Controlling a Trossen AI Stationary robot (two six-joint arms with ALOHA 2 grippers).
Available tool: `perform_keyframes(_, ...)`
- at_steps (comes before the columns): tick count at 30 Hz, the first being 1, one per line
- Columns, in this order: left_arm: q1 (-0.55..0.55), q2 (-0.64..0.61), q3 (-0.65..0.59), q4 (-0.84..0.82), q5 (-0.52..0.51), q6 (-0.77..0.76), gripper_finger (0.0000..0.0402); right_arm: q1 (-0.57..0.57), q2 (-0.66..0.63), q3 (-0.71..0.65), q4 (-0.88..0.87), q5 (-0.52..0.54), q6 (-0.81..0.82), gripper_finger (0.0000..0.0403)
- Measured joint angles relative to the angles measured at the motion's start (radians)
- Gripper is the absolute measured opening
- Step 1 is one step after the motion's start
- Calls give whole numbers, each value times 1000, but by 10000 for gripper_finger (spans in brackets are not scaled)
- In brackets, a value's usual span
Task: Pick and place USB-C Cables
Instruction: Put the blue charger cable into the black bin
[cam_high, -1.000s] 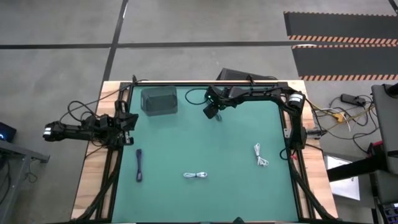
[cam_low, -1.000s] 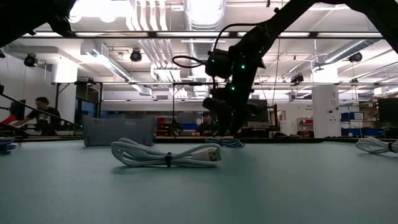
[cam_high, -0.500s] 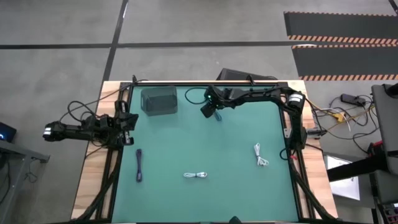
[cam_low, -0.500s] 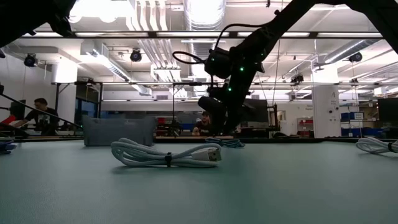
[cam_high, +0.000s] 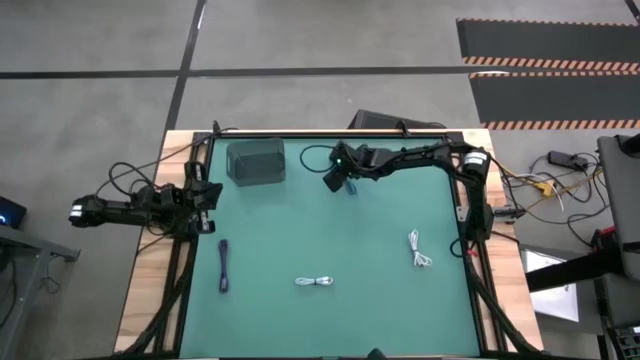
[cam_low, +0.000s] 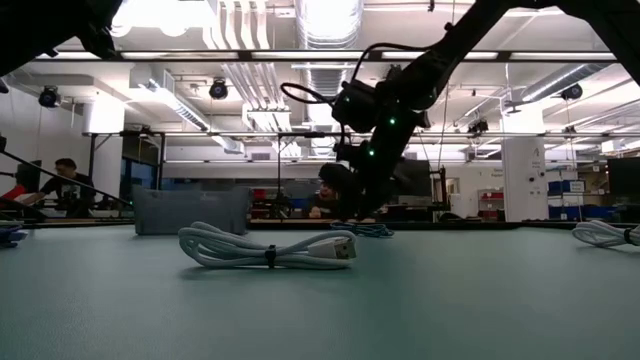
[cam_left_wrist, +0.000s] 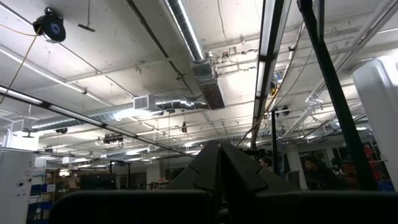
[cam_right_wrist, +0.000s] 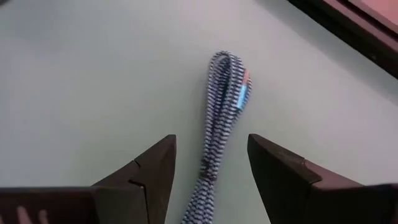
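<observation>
My right gripper (cam_high: 339, 178) (cam_right_wrist: 211, 171) is open near the table's far edge, low over a dark braided USB-C cable (cam_right_wrist: 222, 118) (cam_high: 351, 188) that lies flat on the green mat. Its two fingers stand on either side of the cable's near end without touching it. The other dark cable (cam_high: 223, 266) lies by the left edge. One white looped cable (cam_high: 315, 282) (cam_low: 268, 248) lies near the middle front and another (cam_high: 419, 248) toward the right. My left gripper (cam_high: 205, 195) (cam_left_wrist: 219, 163) waits shut at the table's left edge, pointing upward.
A dark grey square box (cam_high: 256, 162) (cam_low: 190, 210) stands at the far left of the mat, left of my right gripper. The table's raised far rail (cam_right_wrist: 348, 22) runs just beyond the braided cable. People sit in the room behind the table (cam_low: 62, 180).
My right gripper has shifted a little toward the table's left and tipped over the dark braided cable, staying open. The cables have not moved.
</observation>
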Motion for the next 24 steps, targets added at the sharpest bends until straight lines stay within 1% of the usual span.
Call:
perform_keyframes(7,0,0,0,0,0,0,1,36,0,-76,107,91,-24,192)
perform_keyframes(13,0,0,0,0,0,0,1,45,0,-139,209,92,-17,187)
perform_keyframes(17,0,0,0,0,0,0,1,43,0,-159,221,92,-5,161)
perform_keyframes(24,0,1,0,0,0,0,1,43,-1,-167,223,88,-1,87)
